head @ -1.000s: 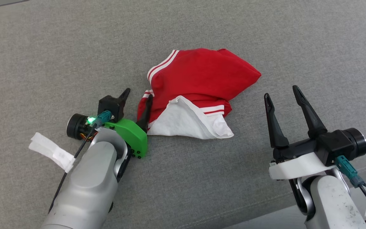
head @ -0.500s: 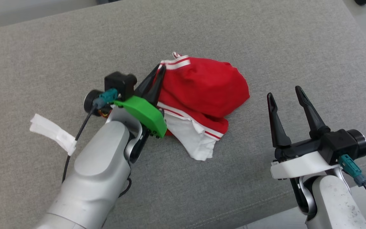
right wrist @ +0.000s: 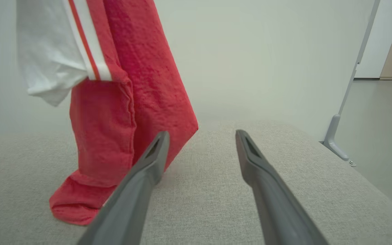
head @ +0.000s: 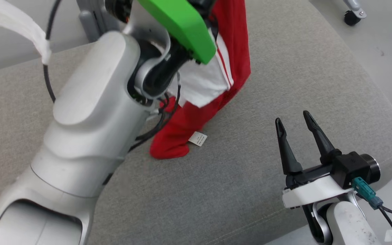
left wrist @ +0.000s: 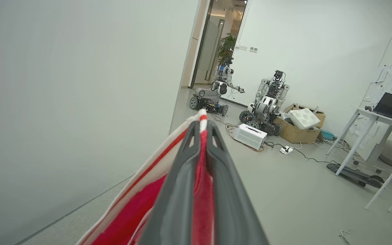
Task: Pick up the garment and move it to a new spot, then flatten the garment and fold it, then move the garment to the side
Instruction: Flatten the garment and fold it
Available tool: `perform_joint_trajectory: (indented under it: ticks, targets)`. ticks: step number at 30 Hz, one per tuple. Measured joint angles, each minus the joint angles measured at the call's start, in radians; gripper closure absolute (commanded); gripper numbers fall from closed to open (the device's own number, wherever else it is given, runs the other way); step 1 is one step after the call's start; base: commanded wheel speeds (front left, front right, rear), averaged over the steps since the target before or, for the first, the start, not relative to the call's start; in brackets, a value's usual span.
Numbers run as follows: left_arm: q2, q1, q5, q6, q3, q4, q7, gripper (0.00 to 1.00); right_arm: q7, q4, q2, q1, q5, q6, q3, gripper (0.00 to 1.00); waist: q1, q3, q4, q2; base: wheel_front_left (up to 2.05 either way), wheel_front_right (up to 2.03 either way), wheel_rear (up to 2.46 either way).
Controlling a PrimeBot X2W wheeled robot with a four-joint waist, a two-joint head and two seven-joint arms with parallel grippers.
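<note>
A red garment (head: 237, 51) with white panels and red-and-white striped trim hangs from high up, and its lowest end (head: 168, 149) still rests on the grey cushion (head: 250, 190). My left gripper (left wrist: 201, 127) is shut on the garment's striped edge (left wrist: 202, 117), which pokes out between the fingertips. The same garment (right wrist: 141, 85) dangles to the left in the right wrist view, touching the cushion at the bottom. My right gripper (head: 293, 122) stands open and holds nothing, low at the right, apart from the cloth.
The cushion's rounded right edge (head: 386, 112) drops to the floor. My raised left forearm (head: 90, 112) covers much of the left side. The left wrist view looks out on a room with parked robots (left wrist: 267, 102), boxes and a desk.
My left gripper has lifted the garment off the cushion, so it now hangs with only its lower end resting. The head camera has shifted. My right gripper stays open at the lower right.
</note>
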Motion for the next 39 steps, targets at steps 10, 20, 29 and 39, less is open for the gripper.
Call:
perform_joint_trajectory:
  ticks: [10, 20, 29, 39]
  targets:
    - [-0.012, -0.342, -0.159, 0.154, -0.032, 0.139, -0.301, 1.00, 0.000, 0.011, -0.001, 0.038, -0.005, 0.000, 0.001, 0.00, 0.0000, -0.043, -0.070, 0.0000, 0.00, 0.00, 0.00]
    - [0.024, -0.046, -0.321, 0.205, -0.097, 0.283, -0.349, 1.00, 0.000, 0.002, 0.000, 0.040, -0.015, 0.000, -0.049, 0.00, 0.0000, -0.048, 0.007, 0.0000, 0.00, 0.00, 0.00]
    - [0.201, 0.319, -0.365, 0.213, -0.023, 0.424, -0.402, 1.00, 0.000, -0.008, 0.000, 0.029, -0.030, 0.000, -0.054, 0.00, 0.0000, -0.032, 0.069, 0.0000, 0.00, 0.00, 0.00]
    - [0.210, 0.462, -0.108, 0.099, 0.237, 0.353, -0.416, 0.00, 0.000, -0.006, 0.000, 0.030, -0.052, 0.000, -0.055, 0.00, 0.0000, -0.014, 0.117, 0.0000, 0.00, 0.00, 0.00]
